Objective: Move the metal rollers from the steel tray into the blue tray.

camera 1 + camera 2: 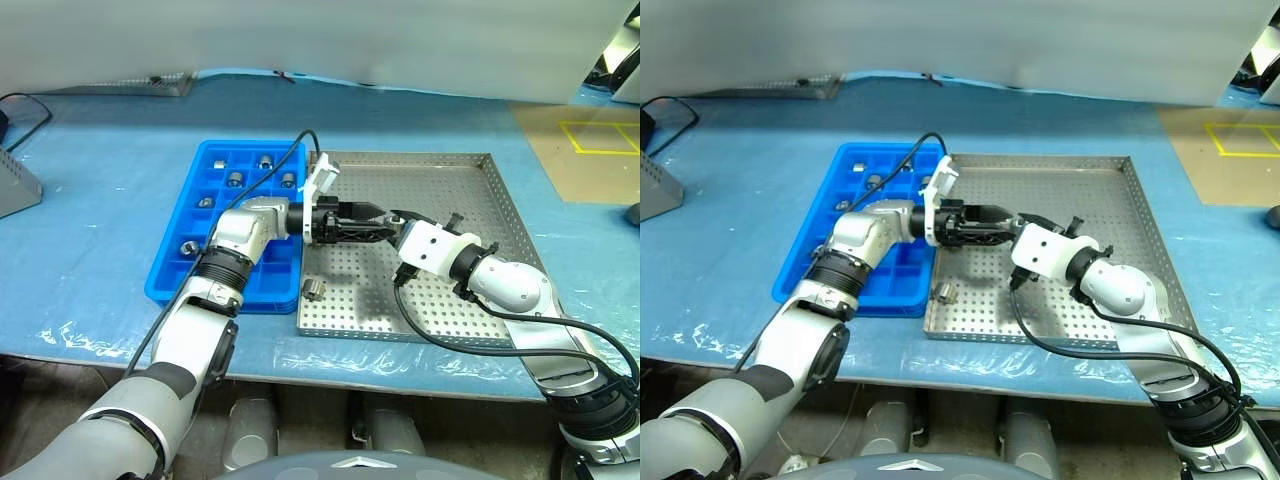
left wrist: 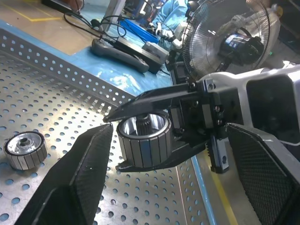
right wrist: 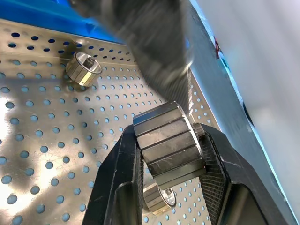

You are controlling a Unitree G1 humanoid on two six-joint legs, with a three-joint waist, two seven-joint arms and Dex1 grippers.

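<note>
Nearest you, your right gripper [image 3: 166, 154] pinches a metal roller [image 3: 169, 143] above the steel tray [image 1: 470, 190]. Your left gripper [image 2: 173, 154] stands spread around it. Another roller [image 1: 311, 289] lies below, beside the blue tray [image 1: 180, 215].

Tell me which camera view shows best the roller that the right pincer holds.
The left wrist view: the held roller shows whole, with its open end, between the right pincer fingers. The right wrist view shows its ribbed side close. In the head views it is too small to make out.
</note>
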